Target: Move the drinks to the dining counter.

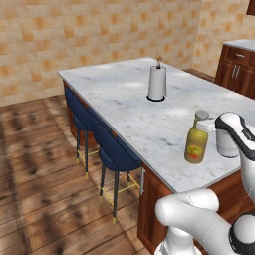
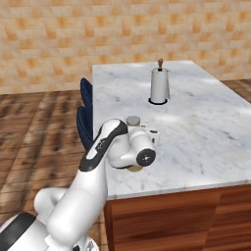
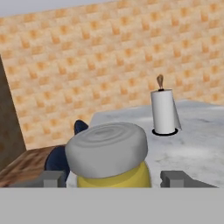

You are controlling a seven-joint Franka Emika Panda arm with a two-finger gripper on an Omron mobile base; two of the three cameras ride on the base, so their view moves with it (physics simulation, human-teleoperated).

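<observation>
An amber-yellow bottle (image 1: 196,145) with a grey cap (image 3: 106,149) and a yellow-red label stands upright on the dining counter (image 1: 124,94), near its front corner. My gripper (image 3: 116,179) reaches in level at the bottle's neck, just under the cap. Its two fingertips (image 3: 54,179) sit one on each side of the neck, with a gap left on both sides, so it is open astride the bottle. In the right base view my forearm covers most of the bottle; its cap (image 2: 133,120) shows above the hand, with the gripper (image 2: 138,129) just below. From the left I see the gripper (image 1: 205,127) against the neck.
A white paper towel roll (image 1: 157,83) stands on its holder mid-counter, well beyond the bottle. Blue stools (image 1: 112,147) line the counter's left side over the wood floor. Dark wood cabinets (image 1: 239,69) sit at the far right. The marble top (image 2: 206,127) is bare to the right.
</observation>
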